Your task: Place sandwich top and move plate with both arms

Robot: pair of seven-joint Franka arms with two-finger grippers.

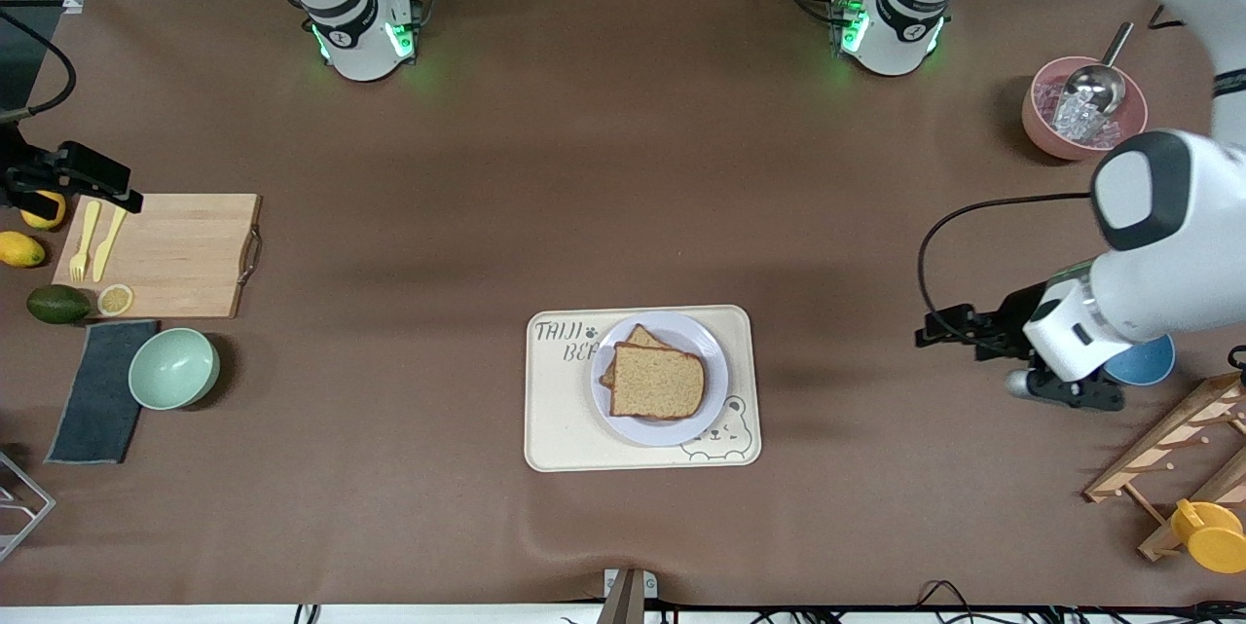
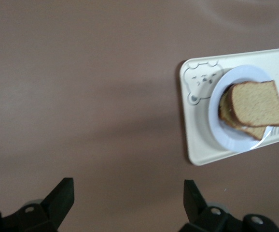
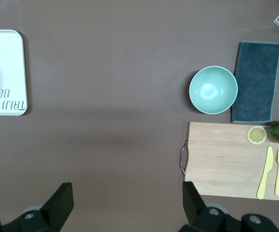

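We count one sandwich top (image 1: 658, 381) on one plate (image 1: 709, 351), well apart from left pincer (image 2: 129, 205) and right pincer (image 3: 128, 205), both wide.

A robotics lab: two arm bases (image 1: 360, 35) bolted to a brown-covered table (image 1: 487, 215), cables (image 1: 973, 215) trailing.

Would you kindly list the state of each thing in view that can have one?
sandwich top: lying askew on the lower slice, on the plate.
plate: on the tray, ungripped.
left pincer: open, empty, over bare table toward the left arm's end.
right pincer: open, empty, at the right arm's end.
green bowl: upright, empty.
pink bowl: upright, holding a metal scoop.
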